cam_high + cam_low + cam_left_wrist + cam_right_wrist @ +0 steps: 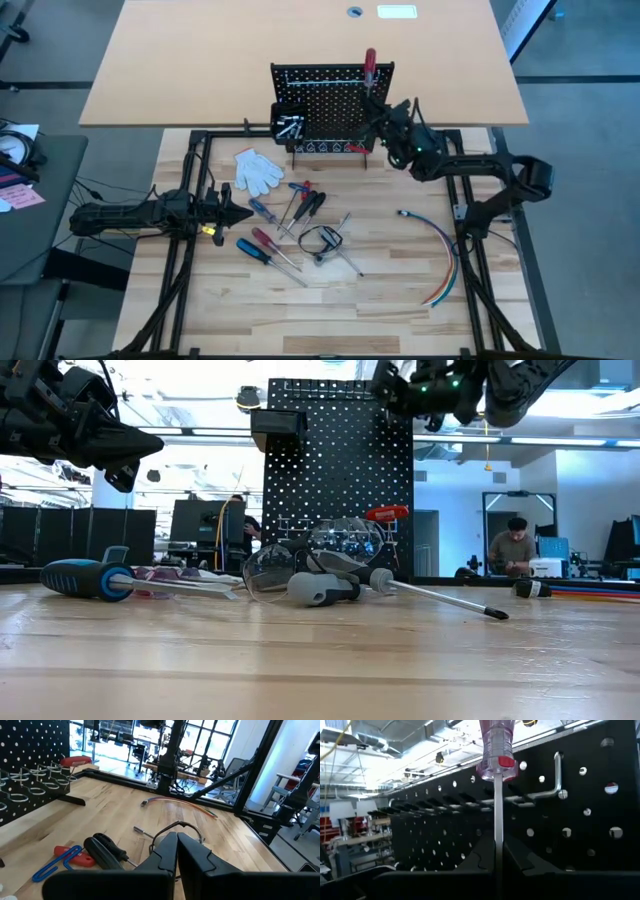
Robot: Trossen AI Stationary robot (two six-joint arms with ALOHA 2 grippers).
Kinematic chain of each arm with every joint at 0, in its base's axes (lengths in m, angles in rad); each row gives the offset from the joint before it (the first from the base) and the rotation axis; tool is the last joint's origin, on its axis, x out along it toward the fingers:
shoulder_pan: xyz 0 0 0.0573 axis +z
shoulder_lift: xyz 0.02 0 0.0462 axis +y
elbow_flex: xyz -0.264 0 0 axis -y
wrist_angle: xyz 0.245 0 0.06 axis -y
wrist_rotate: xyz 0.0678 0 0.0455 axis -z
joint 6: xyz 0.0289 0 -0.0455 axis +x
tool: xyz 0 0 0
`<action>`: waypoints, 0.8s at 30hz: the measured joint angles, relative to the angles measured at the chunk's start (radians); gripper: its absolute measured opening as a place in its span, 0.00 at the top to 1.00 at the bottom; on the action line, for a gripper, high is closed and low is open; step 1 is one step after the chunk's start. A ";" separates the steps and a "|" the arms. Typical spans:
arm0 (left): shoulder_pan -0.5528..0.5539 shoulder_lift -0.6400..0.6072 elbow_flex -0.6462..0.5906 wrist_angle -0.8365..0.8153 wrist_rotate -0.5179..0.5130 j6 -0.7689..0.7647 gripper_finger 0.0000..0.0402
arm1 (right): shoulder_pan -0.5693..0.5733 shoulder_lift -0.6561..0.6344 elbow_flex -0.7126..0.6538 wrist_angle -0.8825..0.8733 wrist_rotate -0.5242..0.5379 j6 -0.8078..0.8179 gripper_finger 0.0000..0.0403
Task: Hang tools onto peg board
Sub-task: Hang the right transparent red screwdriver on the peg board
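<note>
Screwdrivers [268,249] are seen from above strewn across the middle of the table [380,320], with more tools [303,205] beside them, safety glasses [322,239], white gloves [258,169] and a wire bundle [441,255] to the right. At the far edge the peg board [335,105] stands with its bin [290,118] on the left. A red screwdriver [370,68] is held at the board's top right by the right gripper [382,105], which is clenched on its shaft. The left gripper [243,213] is parked over the table's left side, clenched on nothing.

From table height, a blue-handled screwdriver [88,578] and a grey-handled one [322,589] are seen lying flat in front of the board [340,470], and a red handle [388,513] shows low near it; whether that one is hung cannot be told.

Through the left wrist camera, a black-handled tool [106,851] and a red-and-blue one [65,861] are seen on the wood, with the board's empty wire rings [30,782] off to one side.

Through the right wrist camera, the red screwdriver's clear collar [496,767] is seen just above a slotted rack [470,800] on the board, its shaft [498,815] gripped below. It looks seated already.

By this evidence the task is judged to be barely begun: one tool is at the rack, and nearly all the others are left on the table.
</note>
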 joint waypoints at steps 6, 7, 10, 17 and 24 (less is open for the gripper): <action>0.000 0.000 0.000 0.000 0.000 -0.001 0.98 | -0.021 0.010 0.000 -0.018 -0.001 0.034 0.96; 0.000 0.000 0.000 0.000 0.000 -0.001 0.98 | -0.021 0.010 0.000 -0.017 -0.001 0.034 0.96; 0.000 0.000 0.000 0.000 0.000 -0.002 0.98 | -0.027 0.010 0.000 -0.019 -0.001 0.033 0.94; 0.000 0.000 0.000 0.000 0.000 -0.003 0.98 | -0.036 0.010 0.000 -0.165 0.000 0.047 0.85; 0.000 0.000 0.000 0.000 0.000 -0.003 0.98 | -0.034 0.007 0.000 -0.203 -0.003 0.056 0.66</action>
